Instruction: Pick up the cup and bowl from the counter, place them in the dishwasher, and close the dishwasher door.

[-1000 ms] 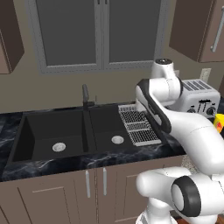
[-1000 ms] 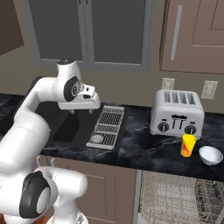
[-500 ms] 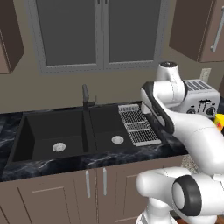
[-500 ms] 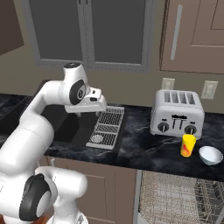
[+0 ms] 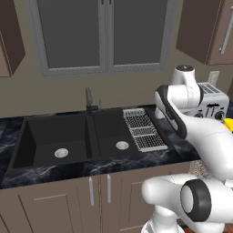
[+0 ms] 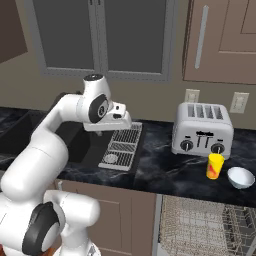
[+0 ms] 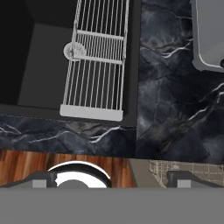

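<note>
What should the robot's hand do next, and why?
Probably swing toward the yellow cup. The open gripper hangs empty over the sink's drying rack, while the cup and the white bowl wait on the counter past the toaster, above the dishwasher rack.

black sink (image 5: 59, 136), drying rack (image 5: 143, 129), toaster (image 5: 214, 102)

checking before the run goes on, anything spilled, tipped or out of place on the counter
Nothing stands out. The yellow cup and white bowl stand upright beside the toaster on the counter; the dishwasher rack is out.
</note>
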Controlling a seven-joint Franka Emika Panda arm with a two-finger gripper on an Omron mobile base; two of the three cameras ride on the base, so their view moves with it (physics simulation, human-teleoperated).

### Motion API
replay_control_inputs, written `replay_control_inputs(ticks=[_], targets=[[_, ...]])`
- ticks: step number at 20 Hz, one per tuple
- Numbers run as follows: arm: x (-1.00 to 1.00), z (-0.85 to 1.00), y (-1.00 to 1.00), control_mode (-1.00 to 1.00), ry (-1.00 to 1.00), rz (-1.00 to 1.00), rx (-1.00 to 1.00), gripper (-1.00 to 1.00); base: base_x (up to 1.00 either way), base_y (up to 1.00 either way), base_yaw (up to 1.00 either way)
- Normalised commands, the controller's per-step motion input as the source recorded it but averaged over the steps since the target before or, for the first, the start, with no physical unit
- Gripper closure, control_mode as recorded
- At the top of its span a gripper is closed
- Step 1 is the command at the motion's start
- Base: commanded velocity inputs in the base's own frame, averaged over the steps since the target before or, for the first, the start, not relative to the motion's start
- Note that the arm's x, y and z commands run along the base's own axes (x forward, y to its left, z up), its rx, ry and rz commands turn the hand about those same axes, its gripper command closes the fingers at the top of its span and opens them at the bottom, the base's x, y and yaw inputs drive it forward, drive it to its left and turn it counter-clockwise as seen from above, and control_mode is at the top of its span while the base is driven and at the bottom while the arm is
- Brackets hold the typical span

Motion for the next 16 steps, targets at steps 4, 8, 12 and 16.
replay_control_inputs(ticks=[4,8,12,16], targets=[[0.0,0.0,-0.37,-1.0,0.0,0.0,0.0,-1.0,0.0,0.0,0.0],[0.0,-0.01,-0.34,-1.0,0.0,0.0,0.0,-1.0,0.0,0.0,0.0],[0.01,-0.02,-0.37,-1.0,0.0,0.0,0.0,-1.0,0.0,0.0,0.0],[0.0,-0.02,-0.38,-1.0,0.0,0.0,0.0,-1.0,0.0,0.0,0.0]])
